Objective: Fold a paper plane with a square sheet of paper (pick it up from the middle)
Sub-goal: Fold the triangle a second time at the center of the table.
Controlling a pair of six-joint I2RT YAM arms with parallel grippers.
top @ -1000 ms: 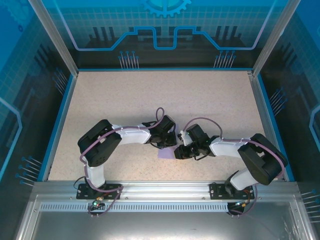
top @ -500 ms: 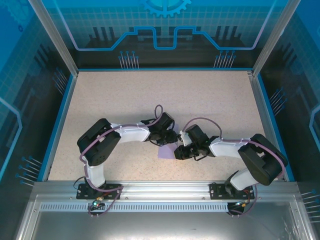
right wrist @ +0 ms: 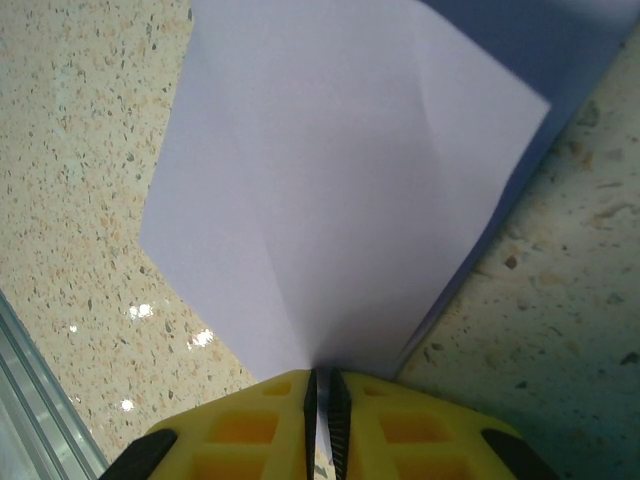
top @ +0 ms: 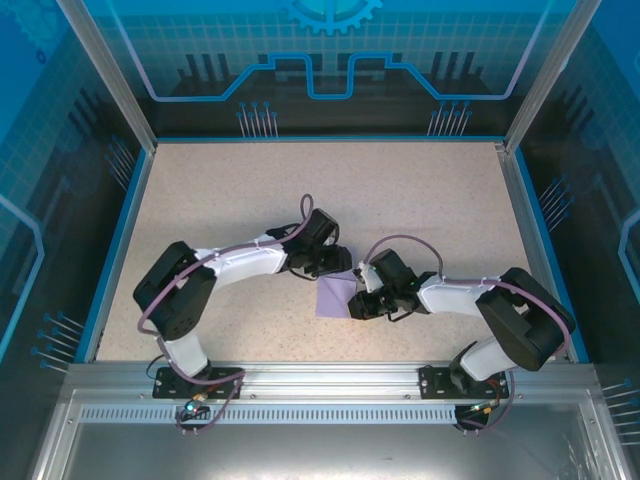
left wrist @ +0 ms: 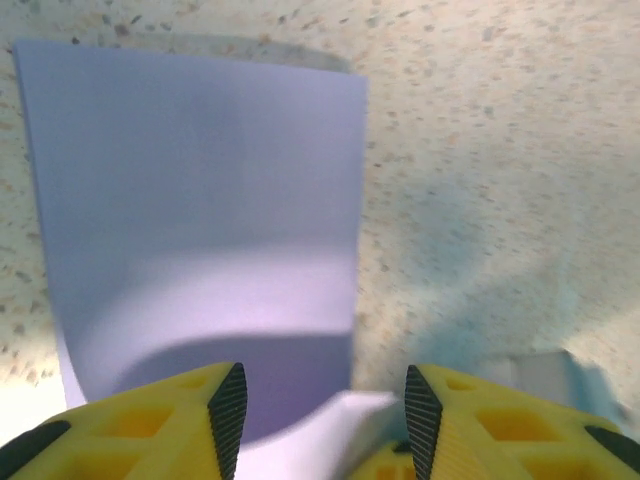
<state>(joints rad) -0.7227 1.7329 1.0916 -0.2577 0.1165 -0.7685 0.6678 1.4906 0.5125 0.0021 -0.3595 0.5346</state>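
The square sheet of paper (top: 331, 298) is lavender and lies on the speckled table between my two grippers. My right gripper (right wrist: 322, 400) is shut on the edge of the paper (right wrist: 340, 180), where a crease runs up from the jaws and a lifted layer stands over a darker one. In the top view the right gripper (top: 354, 303) is at the sheet's right side. My left gripper (left wrist: 325, 420) is open just above the paper (left wrist: 200, 200), with a raised flap of it between the fingertips and no pad touching it. From above, the left gripper (top: 337, 266) sits over the back part of the sheet.
The table (top: 230, 190) is beige and speckled, ringed by a blue rim (top: 115, 250) and a metal rail (top: 320, 372) at the near edge. Blue enclosure walls stand on three sides. Both arms crowd the near middle.
My left gripper has opened, let go of the paper and drawn back up and to the left, so more of the sheet shows. The right gripper has stayed shut in place.
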